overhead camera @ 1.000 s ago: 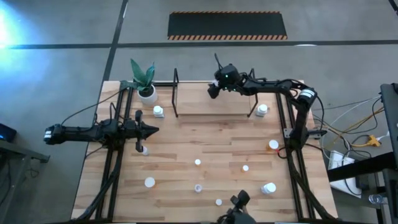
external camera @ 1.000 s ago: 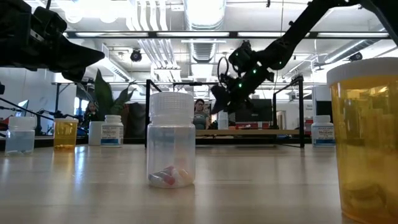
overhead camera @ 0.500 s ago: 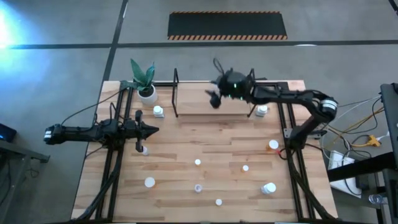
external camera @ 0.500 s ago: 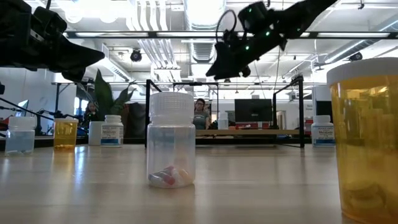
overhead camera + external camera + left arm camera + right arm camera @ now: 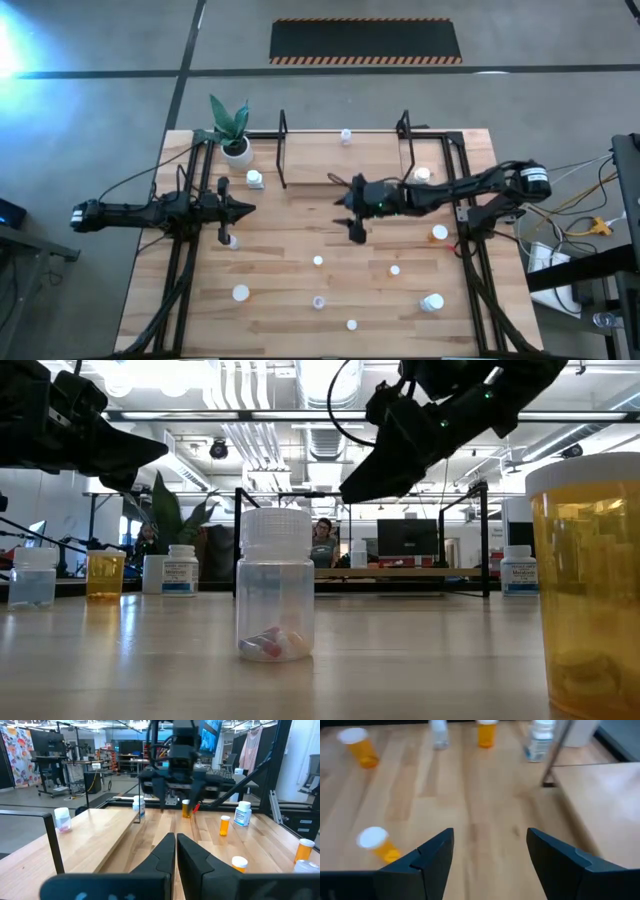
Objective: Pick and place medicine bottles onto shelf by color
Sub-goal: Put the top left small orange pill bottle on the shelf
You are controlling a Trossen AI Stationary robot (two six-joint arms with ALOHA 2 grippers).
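A: Medicine bottles, where do they lie?
B: Most stand scattered on the table [image 5: 300,225] in front of the shelf [image 5: 320,160]. A clear bottle [image 5: 275,582] with a few pills stands near the low camera, an orange bottle [image 5: 590,585] fills that view's right edge, and a white bottle [image 5: 256,179] stands just beside the shelf's left frame. One small bottle [image 5: 346,135] sits at the shelf's far edge; its colour cannot be told from above.

A: And the shelf itself?
B: A light wooden board in a black wire frame, at the far middle of the table, right of the potted plant [image 5: 233,130].

A: State of the right gripper [image 5: 356,226]?
B: Fingers [image 5: 427,855] apart, nothing between them. It hangs above bare table in front of the shelf, well clear of every bottle.

A: The left gripper [image 5: 175,851]?
B: Fingers pressed together, empty. It waits at the table's left side, pointing across toward the right arm.
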